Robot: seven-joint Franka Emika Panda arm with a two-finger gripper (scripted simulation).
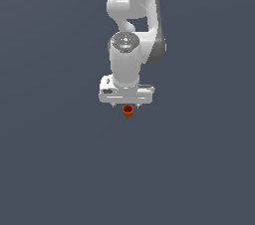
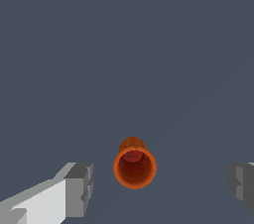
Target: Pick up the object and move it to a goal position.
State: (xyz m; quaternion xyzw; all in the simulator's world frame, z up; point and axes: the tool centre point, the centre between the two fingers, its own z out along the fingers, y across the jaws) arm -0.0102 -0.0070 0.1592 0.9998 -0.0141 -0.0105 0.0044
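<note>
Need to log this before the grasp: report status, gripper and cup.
Gripper open, fingers either side of cup, not touching. Orange-red cup sits between them, ungrasped. Nothing in the way.

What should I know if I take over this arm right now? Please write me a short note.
Gripper: open, fingers apart on both sides of the cup, not touching it.
Cup: small, orange-red, upright on the dark floor, just beneath the gripper in the exterior view.
Done: the arm is lined up over the cup.
Left: probably lower a little, close the fingers on the cup, lift it, carry it to the goal. No goal marker is visible.
</note>
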